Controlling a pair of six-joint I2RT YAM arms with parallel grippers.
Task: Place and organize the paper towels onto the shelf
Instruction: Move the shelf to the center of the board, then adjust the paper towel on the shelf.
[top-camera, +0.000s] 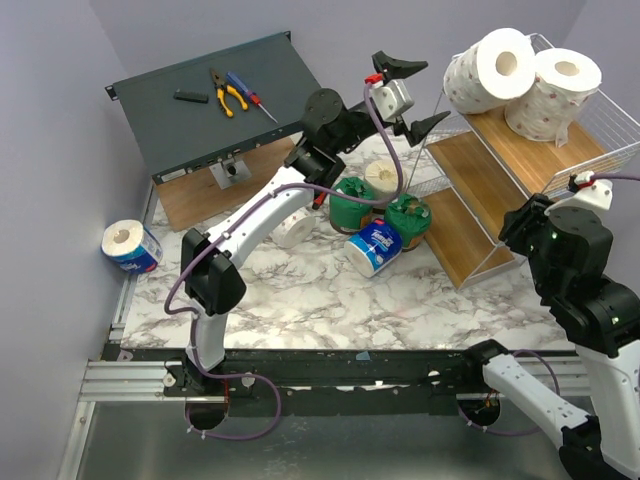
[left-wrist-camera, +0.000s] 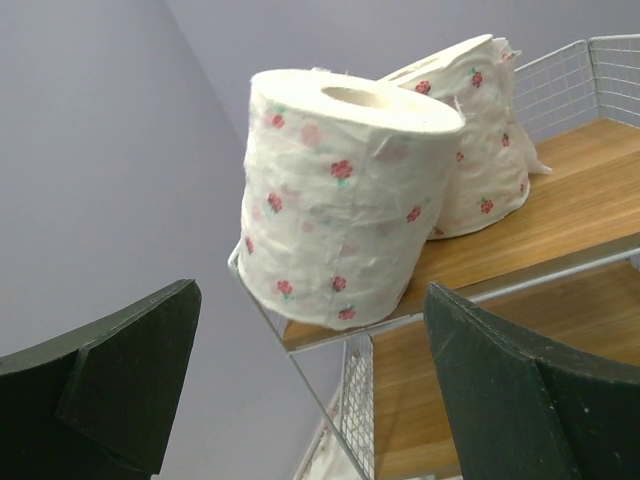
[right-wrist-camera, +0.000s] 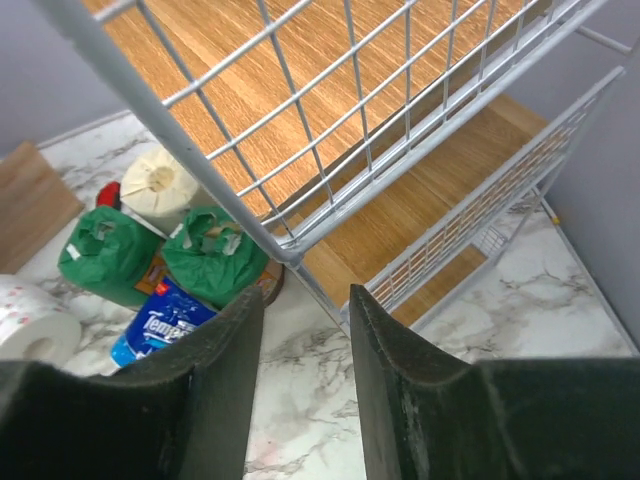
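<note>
Two white paper towels with pink specks (top-camera: 490, 68) (top-camera: 555, 92) stand on the top tier of the shelf (top-camera: 520, 150). My left gripper (top-camera: 432, 92) hangs open just left of the nearer roll (left-wrist-camera: 340, 200), which sits at the tier's edge beyond the fingers, not between them. On the marble lie two green-wrapped rolls (top-camera: 352, 203) (top-camera: 408, 220), a cream roll (top-camera: 382, 178), a blue-wrapped roll (top-camera: 374, 247) and a speckled white roll (top-camera: 295, 228) half behind the left arm. Another blue roll (top-camera: 131, 246) lies far left. My right gripper (right-wrist-camera: 303, 295) stands partly open and empty beside the shelf's wire side (right-wrist-camera: 300, 150).
A dark grey metal box (top-camera: 200, 120) at the back left carries pliers (top-camera: 228, 95) and a screwdriver (top-camera: 250, 95). A wooden board (top-camera: 190, 200) lies under it. The shelf's two lower tiers (top-camera: 470, 190) are bare wood.
</note>
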